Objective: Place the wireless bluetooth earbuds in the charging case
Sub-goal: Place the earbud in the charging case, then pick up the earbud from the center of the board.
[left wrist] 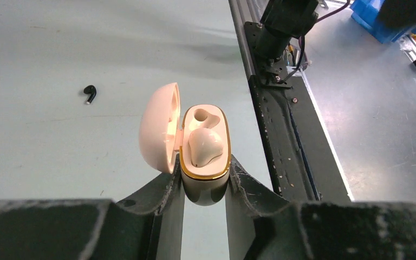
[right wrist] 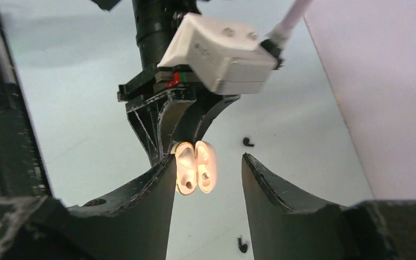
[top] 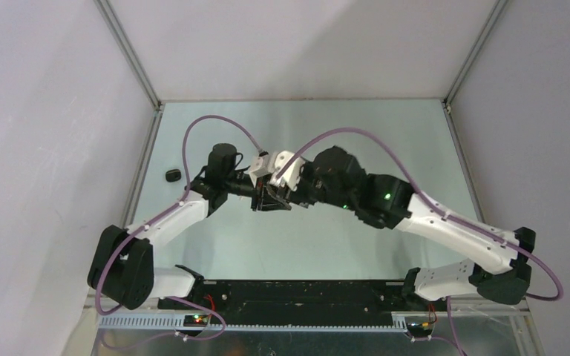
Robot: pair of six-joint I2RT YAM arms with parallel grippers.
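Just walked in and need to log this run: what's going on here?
The left gripper is clamped on the cream case, whose lid is open. One cream earbud sits in one slot; the other slot is empty. The right gripper is open, facing the case with nothing visible between its fingers. Two black earbuds lie loose on the table.
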